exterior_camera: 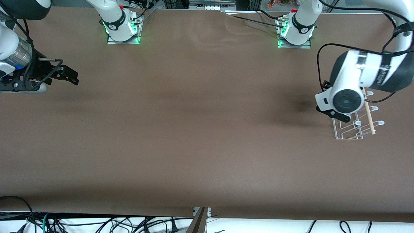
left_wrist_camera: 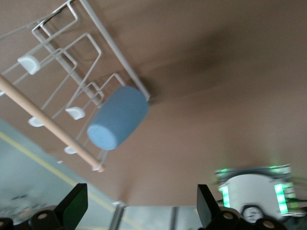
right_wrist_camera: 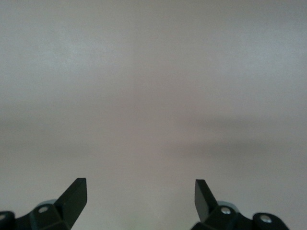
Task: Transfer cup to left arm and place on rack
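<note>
Resting already inverted on the pegs of the rack (left_wrist_camera: 72,81), the cup (left_wrist_camera: 117,124) sitting free below the left gripper (left_wrist_camera: 139,211), spread wide and empty over it, placing step looking finished, calling next only for retreating, while waiting at the table's other end, right gripper (right_wrist_camera: 139,199) equally agape, holding nothing.

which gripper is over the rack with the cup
The left gripper, open, above the rack where the cup sits; the right gripper waits at the table's other end.
</note>
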`<state>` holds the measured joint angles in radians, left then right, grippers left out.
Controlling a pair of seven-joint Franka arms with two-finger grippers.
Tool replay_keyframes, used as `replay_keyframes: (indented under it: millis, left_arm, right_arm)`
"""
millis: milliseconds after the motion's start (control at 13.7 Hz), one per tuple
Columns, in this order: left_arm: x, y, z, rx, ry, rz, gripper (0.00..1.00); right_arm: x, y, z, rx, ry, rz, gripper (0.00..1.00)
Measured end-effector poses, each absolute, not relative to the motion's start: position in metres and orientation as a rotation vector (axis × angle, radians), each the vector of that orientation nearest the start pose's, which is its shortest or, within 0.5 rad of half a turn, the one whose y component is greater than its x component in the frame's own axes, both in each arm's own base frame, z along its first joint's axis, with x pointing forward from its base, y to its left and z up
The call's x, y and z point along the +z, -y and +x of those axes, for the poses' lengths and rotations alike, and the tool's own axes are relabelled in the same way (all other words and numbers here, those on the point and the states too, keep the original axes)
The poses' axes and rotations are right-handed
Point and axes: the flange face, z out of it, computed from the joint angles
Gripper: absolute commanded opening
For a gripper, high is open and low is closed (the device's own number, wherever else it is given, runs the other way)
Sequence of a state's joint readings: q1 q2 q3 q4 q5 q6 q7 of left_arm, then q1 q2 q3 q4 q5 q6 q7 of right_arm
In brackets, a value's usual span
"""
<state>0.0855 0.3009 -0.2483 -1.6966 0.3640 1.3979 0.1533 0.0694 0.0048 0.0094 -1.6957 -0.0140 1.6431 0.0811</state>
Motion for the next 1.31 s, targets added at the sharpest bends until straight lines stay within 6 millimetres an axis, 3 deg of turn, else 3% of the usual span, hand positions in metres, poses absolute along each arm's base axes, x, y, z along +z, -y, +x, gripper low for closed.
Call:
replay_keyframes:
  millis: [364, 510, 656, 802, 1020, 1312]
  left_arm:
    - [0.469, 0.06, 0.598, 0.582, -0.419, -2.907, 1.0]
    - [0.505, 0.067, 0.603, 0.39, -0.396, -2.995, 1.0]
    - [0.541, 0.057, 0.599, 0.228, -0.331, -3.088, 1.0]
    - [0.564, 0.044, 0.59, 0.084, -0.23, -3.129, 1.0]
    - [0.552, 0.046, 0.578, -0.129, -0.068, -3.136, 1.0]
    - [0.54, 0.053, 0.565, -0.108, -0.05, -3.136, 1.0]
  right_arm:
    - [0.571, -0.044, 0.556, 0.082, 0.007, -3.159, 0.99]
    - [0.571, -0.045, 0.556, 0.081, 0.01, -3.159, 0.99]
    - [0.572, -0.046, 0.556, 0.08, 0.013, -3.159, 0.99]
    - [0.572, -0.047, 0.556, 0.079, 0.016, -3.159, 0.99]
    - [0.572, -0.047, 0.556, 0.079, 0.017, -3.159, 0.99]
    - [0.572, -0.047, 0.556, 0.079, 0.017, -3.159, 0.99]
